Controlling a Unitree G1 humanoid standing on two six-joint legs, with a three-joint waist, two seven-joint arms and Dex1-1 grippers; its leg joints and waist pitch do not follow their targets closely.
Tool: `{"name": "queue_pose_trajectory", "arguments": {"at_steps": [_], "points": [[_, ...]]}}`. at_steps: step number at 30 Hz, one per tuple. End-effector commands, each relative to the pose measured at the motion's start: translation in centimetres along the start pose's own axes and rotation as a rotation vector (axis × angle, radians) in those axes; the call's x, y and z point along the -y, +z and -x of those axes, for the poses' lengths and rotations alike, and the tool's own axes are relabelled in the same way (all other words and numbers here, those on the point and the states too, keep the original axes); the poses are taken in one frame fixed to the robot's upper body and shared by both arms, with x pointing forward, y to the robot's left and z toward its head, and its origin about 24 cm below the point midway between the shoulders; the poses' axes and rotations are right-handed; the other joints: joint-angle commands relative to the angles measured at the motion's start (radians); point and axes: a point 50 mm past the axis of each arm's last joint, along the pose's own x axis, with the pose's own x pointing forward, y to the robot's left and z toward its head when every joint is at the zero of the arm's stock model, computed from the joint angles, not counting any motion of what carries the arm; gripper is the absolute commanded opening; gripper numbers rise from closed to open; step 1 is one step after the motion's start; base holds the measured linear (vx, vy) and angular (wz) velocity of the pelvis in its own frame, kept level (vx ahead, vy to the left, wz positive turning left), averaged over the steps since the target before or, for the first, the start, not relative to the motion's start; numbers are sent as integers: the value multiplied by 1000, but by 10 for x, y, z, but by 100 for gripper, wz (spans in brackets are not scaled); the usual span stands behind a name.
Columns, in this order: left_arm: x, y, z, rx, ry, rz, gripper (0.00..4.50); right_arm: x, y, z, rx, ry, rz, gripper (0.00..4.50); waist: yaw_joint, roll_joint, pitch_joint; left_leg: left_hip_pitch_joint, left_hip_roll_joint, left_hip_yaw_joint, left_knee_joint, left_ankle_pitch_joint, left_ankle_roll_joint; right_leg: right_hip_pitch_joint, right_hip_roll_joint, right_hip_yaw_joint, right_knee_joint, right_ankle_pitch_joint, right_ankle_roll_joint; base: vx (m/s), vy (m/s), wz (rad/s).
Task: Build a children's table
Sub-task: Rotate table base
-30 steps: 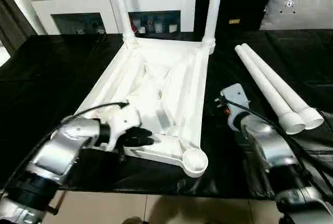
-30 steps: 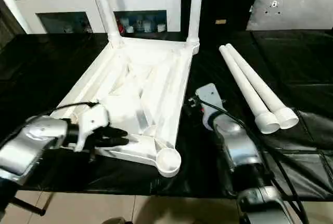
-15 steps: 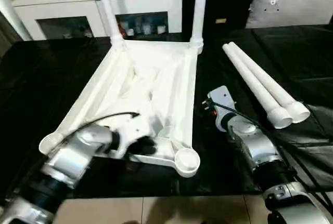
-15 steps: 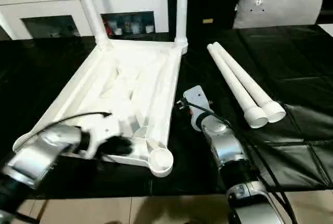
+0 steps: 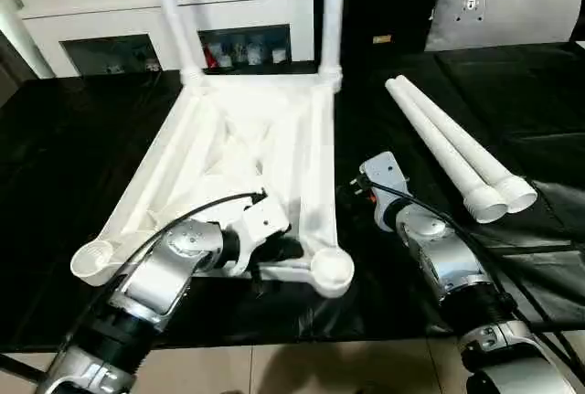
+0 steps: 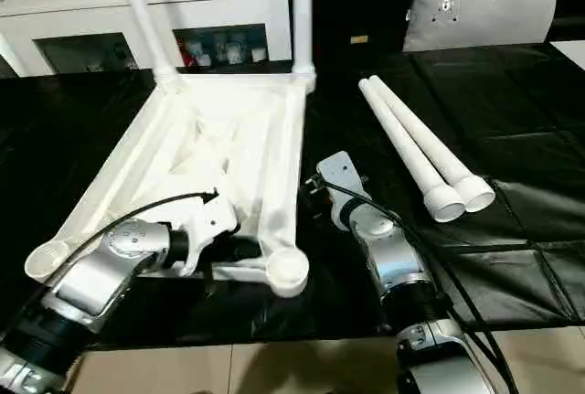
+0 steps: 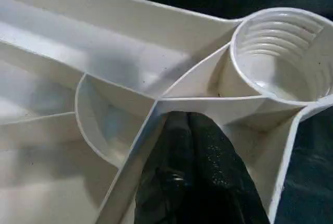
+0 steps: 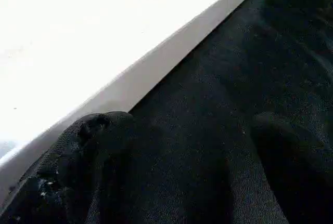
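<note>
The children's table's white tabletop (image 5: 247, 152) lies upside down on the black cloth, ribs up. Two legs (image 5: 169, 10) (image 5: 332, 10) stand in its far corner sockets. The near sockets (image 5: 331, 269) (image 5: 91, 257) hold nothing. Two loose legs (image 5: 448, 152) lie side by side to the right. My left gripper (image 5: 281, 250) is shut at the near rim, its fingertips (image 7: 190, 125) against a rib beside the near right socket (image 7: 276, 52). My right gripper (image 8: 182, 146) rests open on the cloth beside the tabletop's right side wall (image 8: 156, 52), nothing between its fingers.
A grey cushion (image 5: 507, 5) leans at the back right. A white cabinet (image 5: 137, 10) with glass doors stands behind the table. The black cloth (image 5: 55, 138) covers the work surface, whose front edge (image 5: 274, 344) runs just below my forearms.
My left gripper's fingers have closed and shifted along the near rim toward the near right socket. The right arm keeps its place. The whole picture shifted with the camera.
</note>
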Motion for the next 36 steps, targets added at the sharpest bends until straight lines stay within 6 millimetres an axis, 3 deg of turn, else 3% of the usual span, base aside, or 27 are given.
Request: {"name": "queue_pose_trajectory", "arguments": {"at_steps": [1,13,19,23,25,28,29,31,32,33,34,35,36], "points": [[8,17,-13,84,-48,-8,2,-35,16,-8,82,172,10,450,6,-10,-58,-5,-5,11,-68,-210,35,53,-48,23,-84,-281,-191,0,0,0],[33,30,-31,139,-161,1,2,-36,17,-9,93,180,-3,450,7,-13,-63,-7,-2,12,-66,-167,53,57,-49,24,-76,-183,-222,0,0,0],[28,34,-33,144,-137,-21,2,-32,17,-10,90,159,-4,450,8,-12,-65,-8,-3,13,-62,-138,68,60,-49,22,-74,-125,-236,0,0,0],[17,33,-33,128,-47,-36,2,-27,17,-9,91,136,-6,450,5,-10,-61,-7,-3,14,-64,-169,62,59,-48,22,-79,-162,-231,0,0,0],[7,31,-32,116,29,-43,2,-20,17,-7,96,101,-16,450,6,-12,-59,-3,-4,14,-66,-193,57,56,-47,22,-85,-210,-217,0,0,0],[3,29,-27,118,51,-48,2,-11,18,-3,107,46,-38,450,5,-15,-59,-8,-3,12,-68,-195,51,59,-50,22,-84,-237,-203,0,0,0],[1,31,-21,155,55,-36,2,1,19,4,133,-12,-64,450,5,-21,-59,-7,-3,13,-68,-193,53,57,-50,24,-87,-241,-200,0,0,0],[1,31,-19,172,57,-28,2,5,20,6,143,-30,-71,450,9,-16,-63,-8,-1,12,-65,-157,58,58,-50,25,-80,-197,-204,0,0,0],[6,32,-9,234,28,-3,2,12,24,18,203,-27,-140,450,10,-24,-63,-8,0,14,-65,-150,62,56,-48,25,-81,-179,-209,0,0,0],[6,32,-9,234,28,-3,33,12,24,18,203,-27,-140,450,14,-30,-63,-7,0,14,-65,-145,66,61,-49,27,-79,-167,-208,0,0,0],[11,33,-5,270,-4,9,41,16,26,23,215,-38,-131,450,18,-29,-62,-10,4,14,-66,-133,74,57,-50,27,-76,-156,-210,0,0,0],[15,33,1,329,-7,67,41,19,28,32,240,-54,-140,450,25,-24,-66,-4,8,14,-64,-124,75,54,-50,28,-71,-135,-218,0,0,0],[15,34,3,348,5,84,46,19,29,35,250,-59,-143,450,22,-28,-64,-6,7,16,-64,-113,78,54,-46,29,-70,-114,-221,0,0,0]]}}
